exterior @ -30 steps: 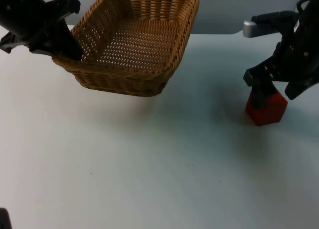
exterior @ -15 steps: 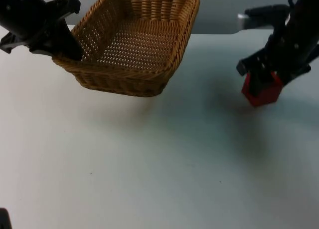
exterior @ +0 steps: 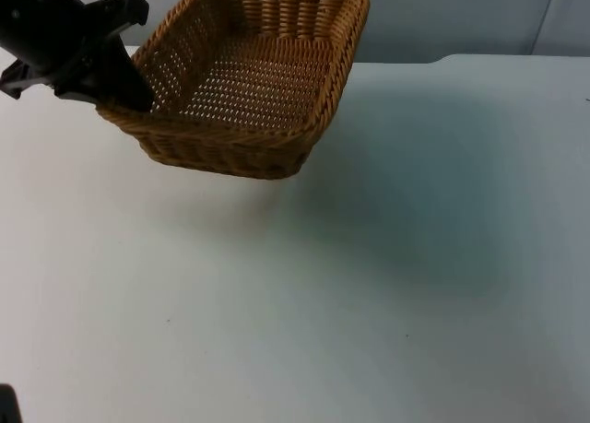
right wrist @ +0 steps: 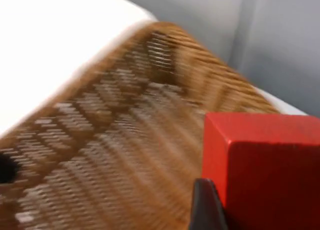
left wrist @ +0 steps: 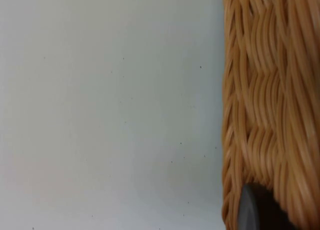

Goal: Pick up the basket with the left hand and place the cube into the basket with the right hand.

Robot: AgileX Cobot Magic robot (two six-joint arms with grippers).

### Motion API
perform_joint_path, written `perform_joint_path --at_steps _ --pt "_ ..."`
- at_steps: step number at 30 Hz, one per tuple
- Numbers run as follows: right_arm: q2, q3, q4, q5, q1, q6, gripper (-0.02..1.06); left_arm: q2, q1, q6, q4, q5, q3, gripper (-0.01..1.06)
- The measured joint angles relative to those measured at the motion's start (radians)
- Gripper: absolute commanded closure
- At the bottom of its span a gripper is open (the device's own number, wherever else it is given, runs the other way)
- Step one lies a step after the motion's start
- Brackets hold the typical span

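One wicker basket [exterior: 253, 82] is held off the white table [exterior: 369, 285] in the top view, tilted so that its open side faces the camera and its far rim stands up against the grey wall [exterior: 442, 17]. The left gripper [exterior: 124, 96] comes in from the upper left corner and is clamped on the basket's left rim, near the front left corner, with its black fingers closed over the weave. A soft shadow of the basket lies on the table just under and ahead of its front wall. In the left wrist view the woven side wall of the basket [left wrist: 270, 104] runs close along the camera, a dark fingertip [left wrist: 250, 210] pressed against it, and the bare table [left wrist: 110, 115] shows beside it, below the basket. In the right wrist view the red cube [right wrist: 265, 165] sits pinched in the right gripper [right wrist: 220, 210], one black finger [right wrist: 205, 207] flat against the cube's side; the other finger is hidden behind the cube. Past the cube lies the open inside of the basket [right wrist: 115, 150], its woven floor and far rim visible, with the table edge and the grey wall behind it. The cube hangs above the basket and is not touching it.
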Motion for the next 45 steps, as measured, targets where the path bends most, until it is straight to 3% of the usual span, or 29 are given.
perform_joint_path --at_steps 7,10,14,20,23,27,31,34,38,39,41,45 --pt "0.053 -0.002 0.061 -0.001 0.132 -0.043 0.68 0.000 0.000 0.000 -0.002 -0.002 0.000 1.05" --pt "0.107 -0.002 0.061 -0.001 0.161 -0.026 0.56 0.000 0.000 0.000 -0.002 -0.002 0.000 1.05" --pt "0.129 -0.002 0.006 0.003 0.161 0.042 0.48 0.000 0.000 0.000 -0.002 -0.002 0.000 1.05" --pt "0.135 -0.002 -0.136 0.005 0.161 0.130 0.48 0.000 0.000 0.000 -0.004 -0.001 0.000 1.05" --pt "0.135 -0.002 -0.153 0.005 0.156 0.160 0.46 0.000 0.000 0.000 0.000 0.011 0.004 1.05" --pt "0.135 -0.003 -0.161 0.017 0.128 0.213 0.34 0.000 0.000 0.002 0.000 0.038 0.004 1.05" --pt "0.139 -0.093 -0.183 0.120 0.052 0.266 0.35 0.000 0.000 0.002 0.002 0.071 0.005 1.05" --pt "0.138 -0.178 -0.183 0.180 -0.001 0.289 0.35 0.000 0.000 0.018 0.002 0.082 0.005 0.98" --pt "0.124 -0.305 -0.166 0.197 -0.091 0.320 0.38 0.000 0.000 0.042 -0.006 0.105 0.005 0.60" --pt "0.115 -0.333 -0.151 0.200 -0.115 0.326 0.38 -0.003 0.000 0.046 -0.014 0.108 0.005 0.60" --pt "0.091 -0.390 -0.127 0.201 -0.164 0.334 0.38 -0.006 0.000 0.050 -0.013 0.118 0.005 0.49" --pt "0.041 -0.423 -0.113 0.205 -0.196 0.336 0.38 -0.007 0.000 0.051 -0.026 0.122 0.005 0.47"
